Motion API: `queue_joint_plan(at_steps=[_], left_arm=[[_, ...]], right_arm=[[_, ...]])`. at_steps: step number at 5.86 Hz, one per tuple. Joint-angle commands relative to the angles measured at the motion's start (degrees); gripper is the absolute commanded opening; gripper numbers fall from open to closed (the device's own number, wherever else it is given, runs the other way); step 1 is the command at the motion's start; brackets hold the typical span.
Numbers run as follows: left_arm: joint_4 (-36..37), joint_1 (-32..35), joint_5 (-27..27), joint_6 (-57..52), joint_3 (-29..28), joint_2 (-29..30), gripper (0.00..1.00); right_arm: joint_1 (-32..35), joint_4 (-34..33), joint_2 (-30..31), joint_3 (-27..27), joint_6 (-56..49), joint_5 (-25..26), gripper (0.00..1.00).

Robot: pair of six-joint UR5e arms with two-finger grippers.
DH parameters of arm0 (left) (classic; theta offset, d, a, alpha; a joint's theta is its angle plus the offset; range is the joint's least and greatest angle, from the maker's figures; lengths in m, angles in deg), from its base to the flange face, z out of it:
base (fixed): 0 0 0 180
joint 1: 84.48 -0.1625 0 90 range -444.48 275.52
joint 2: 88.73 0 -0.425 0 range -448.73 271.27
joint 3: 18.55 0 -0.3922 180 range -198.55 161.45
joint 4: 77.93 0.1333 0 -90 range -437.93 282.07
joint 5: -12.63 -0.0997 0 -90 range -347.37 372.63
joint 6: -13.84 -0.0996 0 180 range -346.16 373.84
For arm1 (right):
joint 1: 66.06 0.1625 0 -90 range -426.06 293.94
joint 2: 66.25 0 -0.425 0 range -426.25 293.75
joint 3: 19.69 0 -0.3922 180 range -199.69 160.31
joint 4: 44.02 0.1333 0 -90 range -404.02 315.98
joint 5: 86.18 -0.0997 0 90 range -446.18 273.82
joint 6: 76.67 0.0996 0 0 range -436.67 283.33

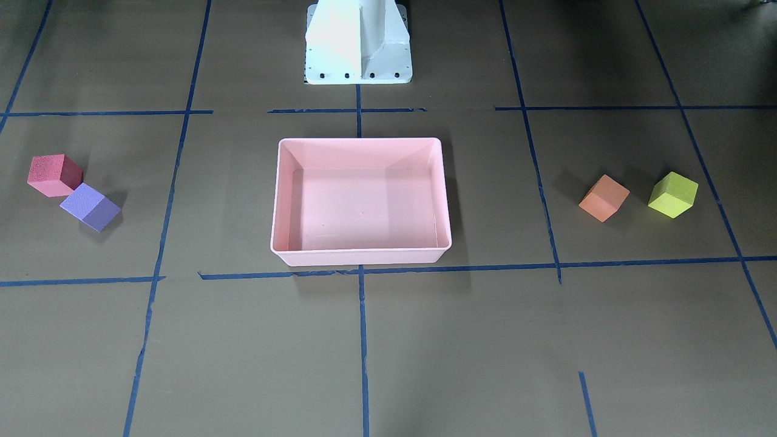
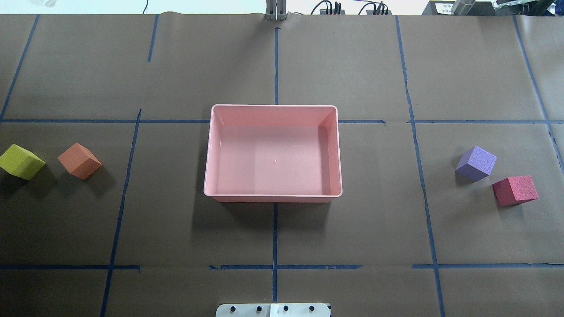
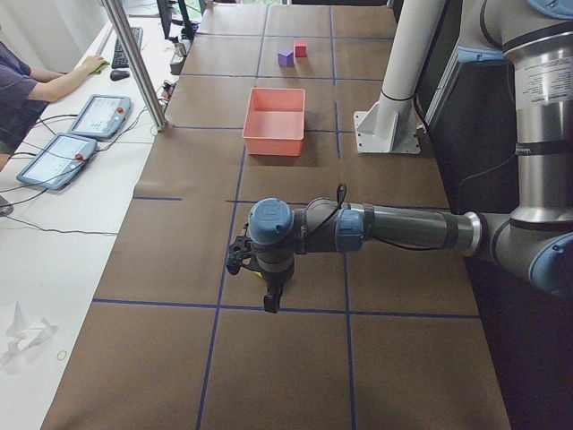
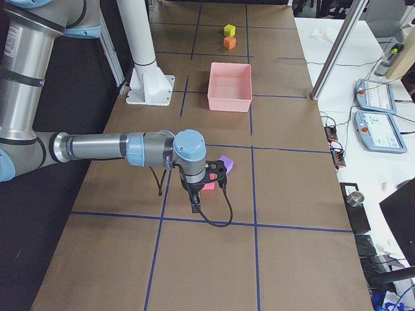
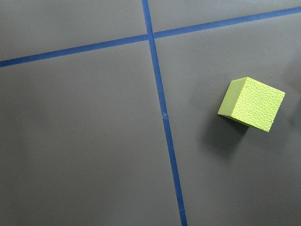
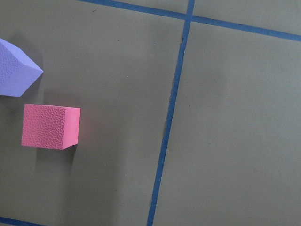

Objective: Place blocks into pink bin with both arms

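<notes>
The pink bin (image 2: 273,106) sits empty at the table's middle, also in the front view (image 1: 361,141). The yellow-green block (image 2: 20,161) and orange block (image 2: 79,160) lie to its left. The purple block (image 2: 476,163) and red block (image 2: 514,190) lie to its right. My left gripper (image 3: 240,257) hovers over the yellow-green block (image 5: 251,103). My right gripper (image 4: 219,173) hovers over the red block (image 6: 50,126) beside the purple block (image 6: 14,73). Both grippers show only in the side views, and they are open.
The white pedestal base (image 1: 358,42) stands behind the bin. Blue tape lines (image 2: 275,233) grid the brown table. An operator (image 3: 27,85) sits by tablets (image 3: 98,115) beyond the table's far edge.
</notes>
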Motion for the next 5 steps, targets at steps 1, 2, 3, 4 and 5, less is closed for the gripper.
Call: queue_joint_plan(at_steps=[1, 2, 3, 4, 5], left_arm=[[-0.05, -0.08, 0.0, 0.0, 0.68, -0.44, 1.0], [0.39, -0.08, 0.0, 0.0, 0.78, -0.44, 1.0], [0.48, -0.08, 0.0, 0.0, 0.78, -0.53, 1.0], [0.48, -0.08, 0.0, 0.0, 0.78, -0.53, 1.0], [0.48, -0.08, 0.0, 0.0, 0.78, -0.53, 1.0]], right_arm=[[0.0, 0.04, -0.04, -0.62, -0.05, -0.99, 1.0], [-0.17, 0.13, -0.13, -0.8, 0.13, -3.87, 1.0], [-1.66, 3.61, -0.31, -0.71, 3.96, -5.64, 1.0], [-6.46, 12.52, -0.39, -0.63, 16.44, -5.39, 1.0], [-13.55, 20.88, -0.4, -0.02, 28.92, -2.87, 1.0]])
